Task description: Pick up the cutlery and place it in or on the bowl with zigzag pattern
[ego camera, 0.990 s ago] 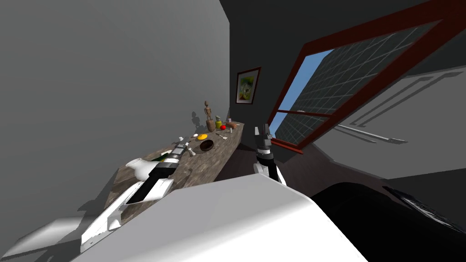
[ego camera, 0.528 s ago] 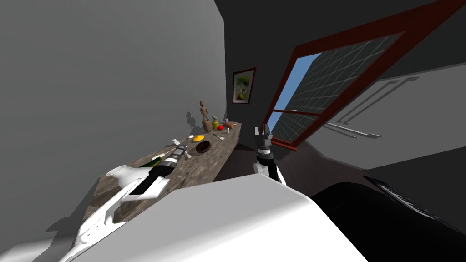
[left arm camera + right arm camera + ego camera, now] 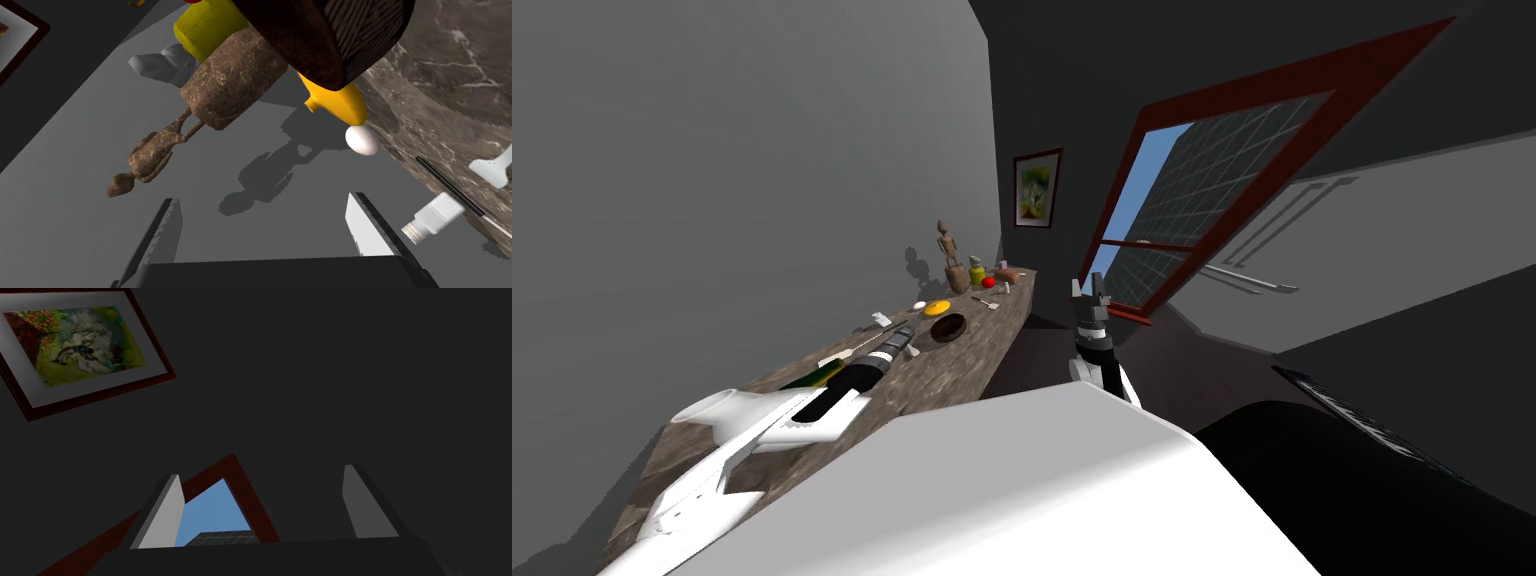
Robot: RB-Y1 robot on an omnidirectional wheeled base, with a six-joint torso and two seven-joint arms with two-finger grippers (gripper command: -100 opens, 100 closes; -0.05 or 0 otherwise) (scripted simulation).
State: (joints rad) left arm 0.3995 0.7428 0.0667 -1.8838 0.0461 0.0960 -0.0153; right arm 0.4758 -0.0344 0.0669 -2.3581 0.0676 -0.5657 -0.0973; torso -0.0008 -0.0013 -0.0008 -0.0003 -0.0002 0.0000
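I keep the left gripper [image 3: 262,200] left of centre in the head view, jaws apart and empty, ready to reach the small white cutlery [image 3: 987,303] beyond the dark brown round bowl [image 3: 948,327]; the right gripper [image 3: 260,470] idles, also apart.

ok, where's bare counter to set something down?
Free: front-edge strip of the counter, from the dark bowl back toward me, beside the open left pincer. Crowded: far end, around the figurine, yellow jar and red apple.
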